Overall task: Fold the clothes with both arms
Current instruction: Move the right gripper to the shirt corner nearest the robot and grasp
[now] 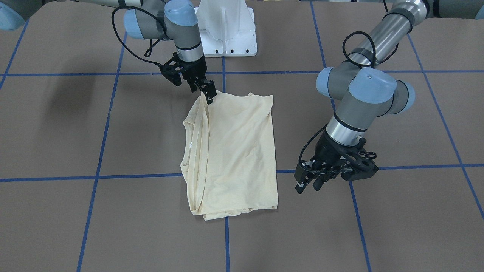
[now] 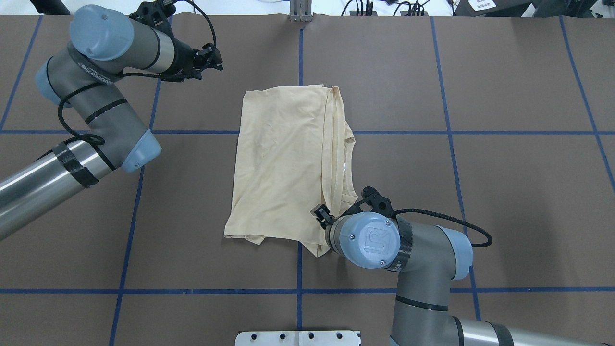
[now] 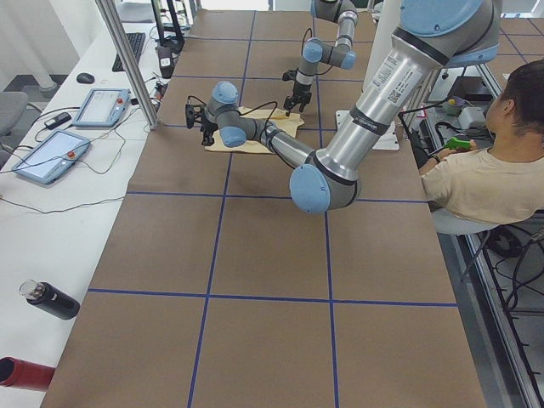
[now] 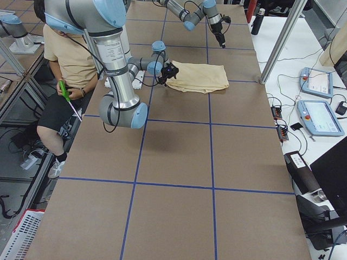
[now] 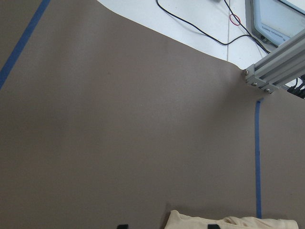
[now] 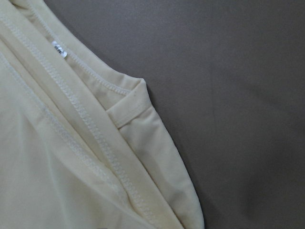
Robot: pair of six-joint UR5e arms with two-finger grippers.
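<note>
Left gripper (image 1: 308,187) first: the jaws are partly open with nothing between them. In the left wrist view the two black fingertips (image 5: 123,225) sit apart at the bottom edge. It hangs just off the T-shirt's (image 1: 234,151) long plain side, near the corner farthest from the robot, and isn't touching the cloth.

The right gripper (image 1: 207,95) is down at the shirt corner nearest the robot, on the collar side. Its tips are right on the fabric there. Honestly I can't tell if the jaws are pinching the cloth or just sitting on it.

The shirt itself is folded into a rough rectangle, plain side up. The collar and its small white tag (image 6: 58,49) show along one long edge.

It lies about mid-table (image 1: 378,234) on a brown matte cover. Blue tape lines (image 1: 132,176) make a grid that runs under the shirt. The white pedestal (image 1: 227,30) is just past the shirt on the robot's side.

A person (image 3: 493,178) sits beyond that. Off the far side of the shirt there's a white bench with two tablets (image 3: 102,106) and a black bottle (image 3: 49,299).
</note>
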